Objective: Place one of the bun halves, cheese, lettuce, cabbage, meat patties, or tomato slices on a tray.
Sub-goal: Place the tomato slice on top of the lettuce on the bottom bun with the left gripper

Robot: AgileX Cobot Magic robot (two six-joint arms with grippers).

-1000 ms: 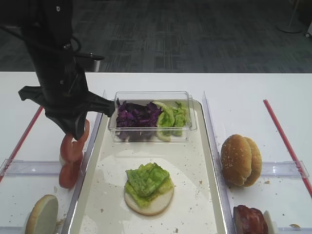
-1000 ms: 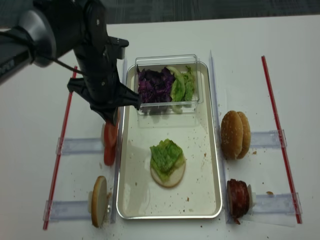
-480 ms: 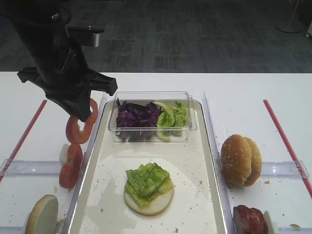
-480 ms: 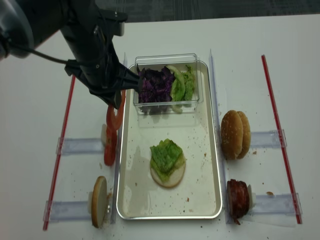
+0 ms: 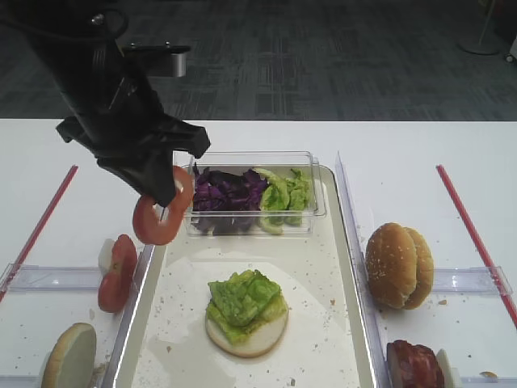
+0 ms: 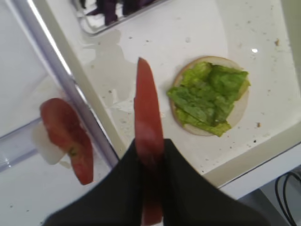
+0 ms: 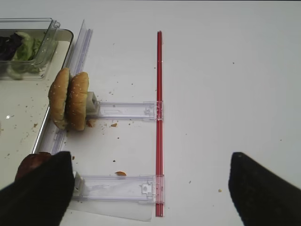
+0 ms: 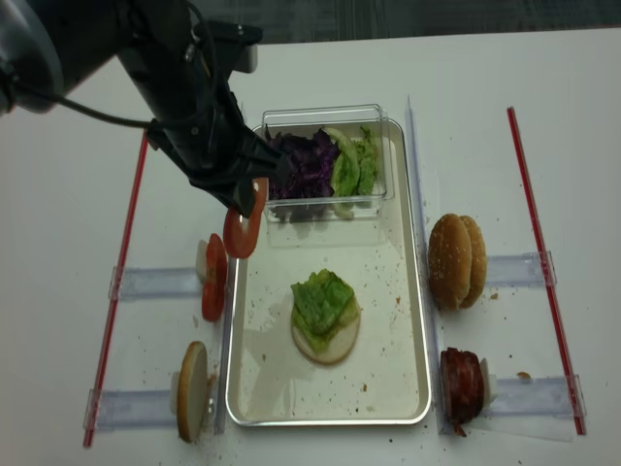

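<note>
Left gripper (image 5: 166,194): jaws clenched on a tomato slice (image 5: 162,212), held in the air above the left rim of the tray (image 5: 349,242). The slice is gripped at its upper edge and hangs on edge below the jaws, its holed middle visible in the high view. In the left wrist view the slice (image 6: 148,141) is seen edge-on between the two dark fingers, most of it standing clear beyond the fingertips.

Tray: set lengthwise at the middle of the tabletop (image 5: 404,145), its floor speckled with crumbs.

Bun half (image 5: 247,326): lying cut face up at the near middle of the tray floor, with lettuce (image 5: 244,297) stacked on top of it.

Clear tub (image 5: 250,192): at the far end of the tray, holding cabbage (image 5: 222,192) on its left and more green leaves on its right.

Second tomato slice (image 5: 118,272): standing on edge in a clear holder just left of the tray, below and to the left of the held slice, apart from it.

Another bun half (image 5: 71,356): standing on edge at the near left.

Pair of bun halves (image 5: 398,265): on edge, right of the tray.

Meat patties (image 5: 415,365): near right, partly cut off by the frame.

Right gripper (image 7: 150,188): only two dark fingers are seen at the bottom corners of the right wrist view, spread wide and released, nothing between them.
</note>
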